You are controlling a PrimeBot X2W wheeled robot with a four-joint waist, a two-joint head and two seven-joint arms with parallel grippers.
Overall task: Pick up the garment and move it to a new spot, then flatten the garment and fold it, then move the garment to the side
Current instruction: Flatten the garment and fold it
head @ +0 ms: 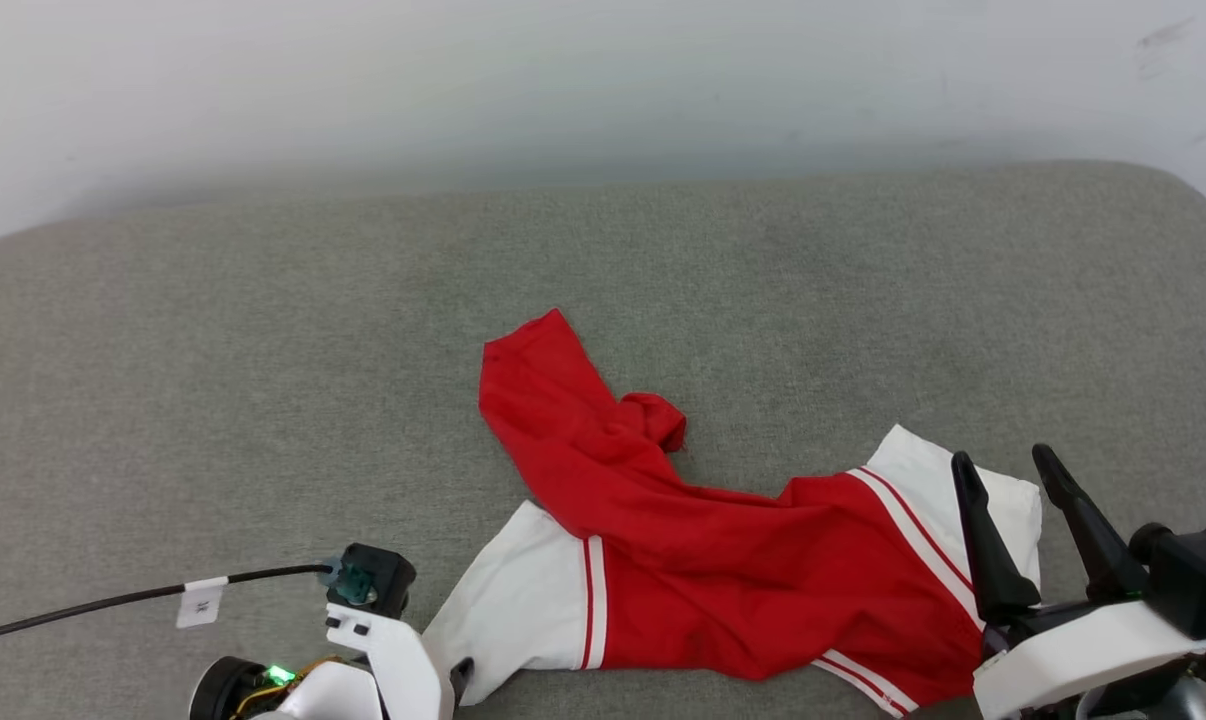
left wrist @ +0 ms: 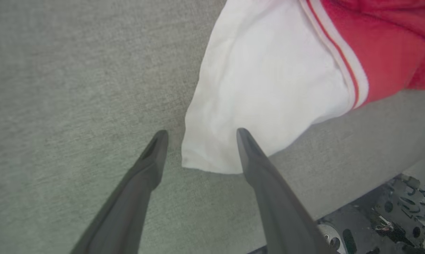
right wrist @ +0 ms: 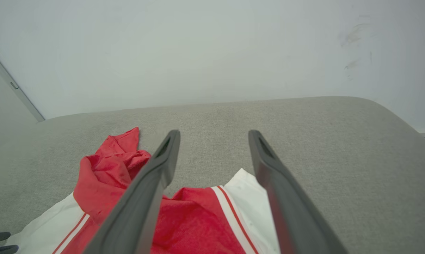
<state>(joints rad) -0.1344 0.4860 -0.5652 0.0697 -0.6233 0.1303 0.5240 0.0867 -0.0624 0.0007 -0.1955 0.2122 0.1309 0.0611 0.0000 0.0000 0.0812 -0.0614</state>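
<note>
Two spread, empty tools: left gripper [left wrist: 201, 131] frames the near-left white corner of the garment [head: 713, 560], right gripper [head: 1003, 455] hovers at its right end. Pickup step, I judge; next I lower and pinch.

Open grey surface [head: 263, 350] left of and beyond garment [head: 723, 560]; wall [head: 563, 80] closes far edge

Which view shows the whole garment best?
Head view: nearly the whole garment shows, crumpled on the grey cushion. Left wrist view gives one white corner with striped trim; right wrist view, its red middle behind the right gripper.
</note>
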